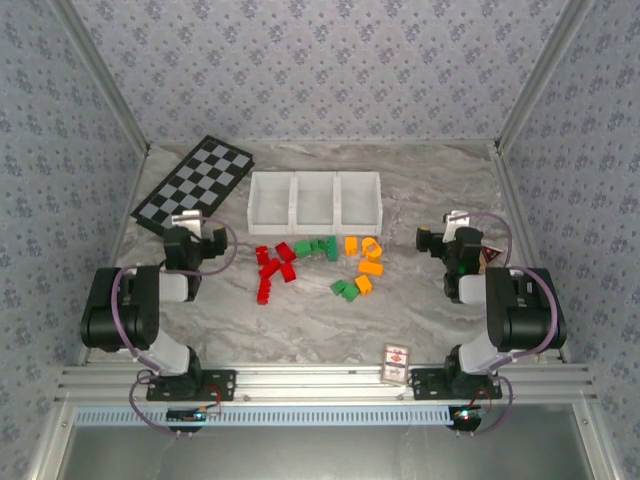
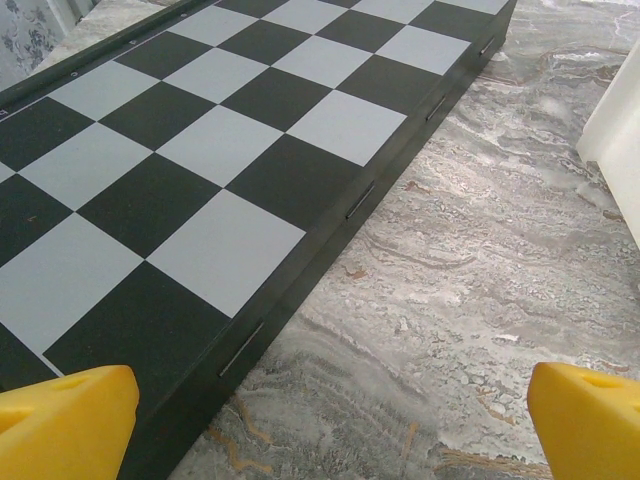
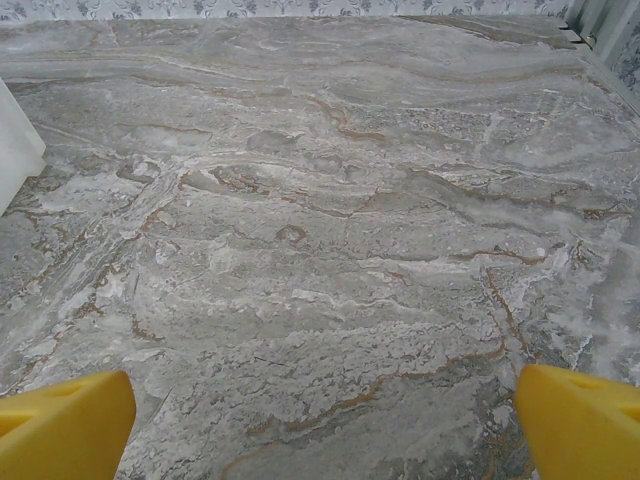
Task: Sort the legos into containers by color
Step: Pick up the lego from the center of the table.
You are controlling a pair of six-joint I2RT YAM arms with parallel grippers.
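a marble-patterned table [image 1: 430, 320] seen from above. red, green and orange legos [image 1: 322, 247] lie scattered on it just in front of three joined white containers [image 1: 315, 176]. the left fingers [image 2: 65, 425] are spread wide, holding nothing, by the edge of a checkerboard [image 2: 150, 150]. the right fingers [image 3: 580, 420] are equally wide and empty, over bare table right of the containers.

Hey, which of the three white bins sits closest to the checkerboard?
The leftmost bin, the end one with its outer wall facing the checkerboard. The middle bin and the rightmost bin sit progressively farther from it.
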